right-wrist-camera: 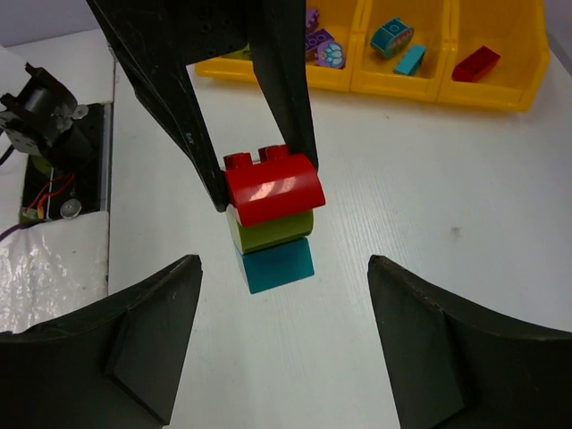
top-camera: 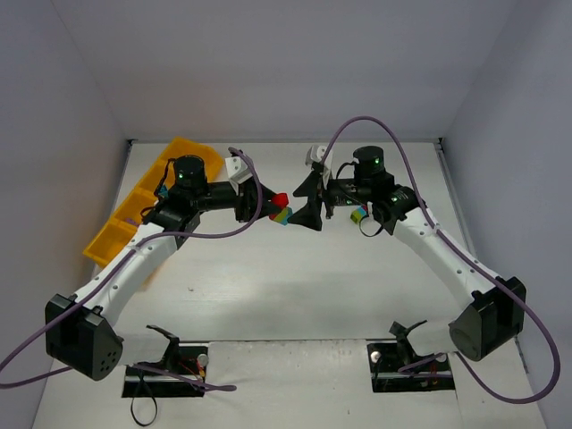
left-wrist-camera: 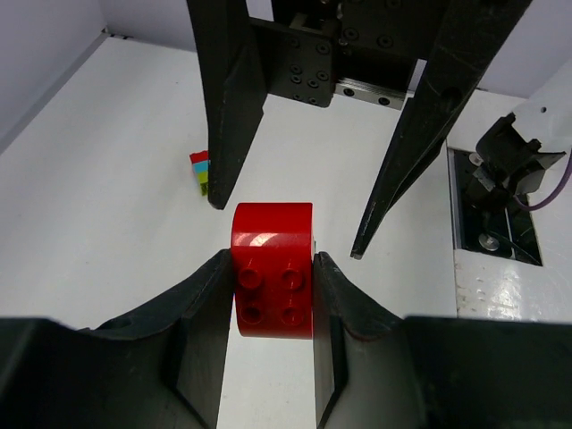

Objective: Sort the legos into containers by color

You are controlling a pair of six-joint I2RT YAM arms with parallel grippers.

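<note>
The left tool (left-wrist-camera: 273,261) is clamped on the red top brick of a red, lime and teal lego stack (right-wrist-camera: 271,228), seemingly lifted off the bench (right-wrist-camera: 447,206). The right tool (right-wrist-camera: 284,266) faces it, jaws apart.

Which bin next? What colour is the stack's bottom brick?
Teal; the bottom brick shows best in right wrist view.

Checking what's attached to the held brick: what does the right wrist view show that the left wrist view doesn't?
Right wrist only: a lime green brick and a teal brick stacked under the red brick, plus the yellow tray. Left wrist only: a small separate stack on the table. Both: the red brick pinched in the left gripper, the right gripper open.
</note>
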